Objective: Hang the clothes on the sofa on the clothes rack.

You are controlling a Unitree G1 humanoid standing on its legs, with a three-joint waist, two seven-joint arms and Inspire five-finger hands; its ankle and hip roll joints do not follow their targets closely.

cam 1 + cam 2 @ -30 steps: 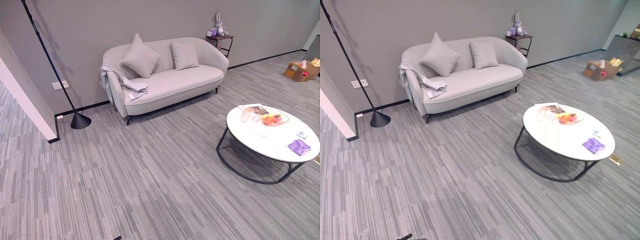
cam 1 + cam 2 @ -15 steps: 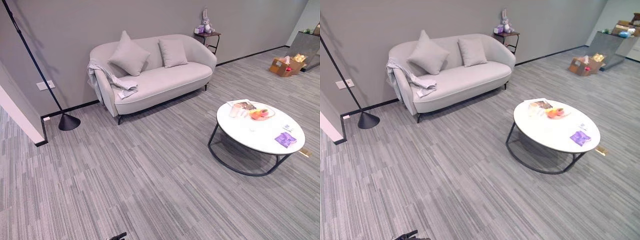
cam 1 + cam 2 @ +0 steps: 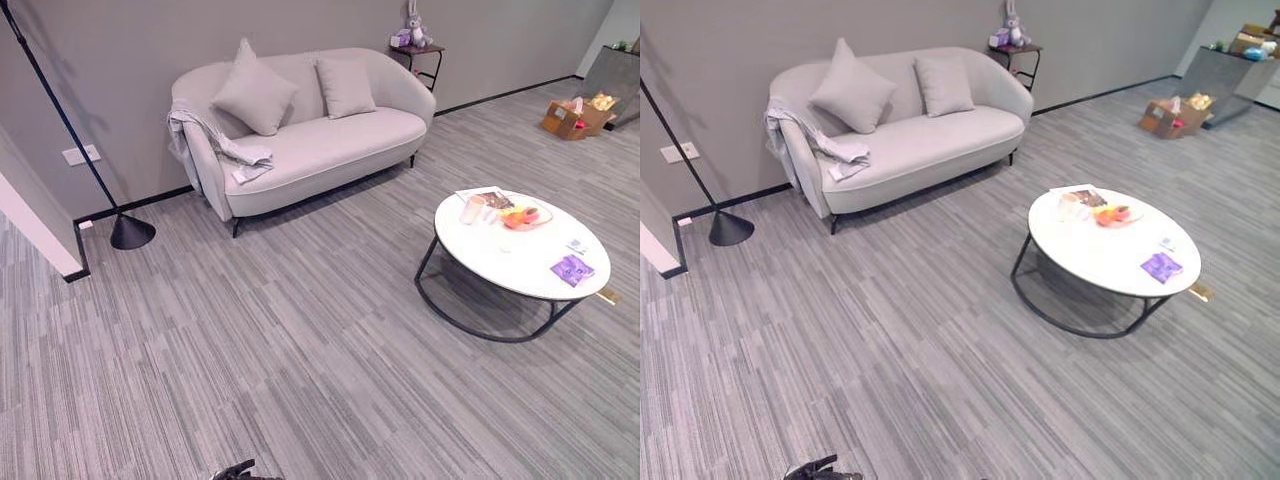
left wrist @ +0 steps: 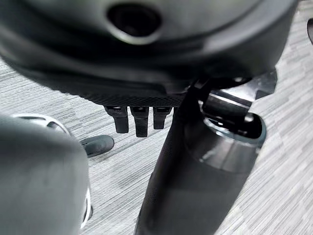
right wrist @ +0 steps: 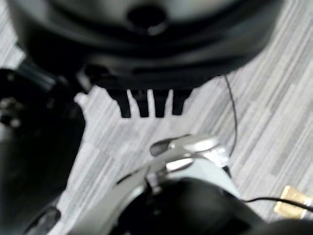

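A grey garment (image 3: 200, 122) hangs over the left arm of a light grey sofa (image 3: 330, 150), and one end lies on the seat. The sofa stands against the far wall, with a wide stretch of carpet between it and me. My left hand (image 4: 142, 73) hangs down over the carpet, its fingers (image 4: 139, 120) straight and holding nothing. My right hand (image 5: 146, 63) hangs the same way, fingers (image 5: 144, 105) straight and empty. A thin black pole on a cone base (image 3: 131, 231) leans up the wall left of the sofa.
Two cushions (image 3: 255, 95) rest on the sofa's back. A round white coffee table (image 3: 520, 262) on a black frame stands at the right, carrying a fruit plate, a cup and a purple item. A white wall corner (image 3: 40, 230) juts in at the left. A cardboard box (image 3: 575, 115) sits far right.
The whole picture has shifted because the camera moved; more of the room's right side shows now. The sofa, garment and table have not moved.
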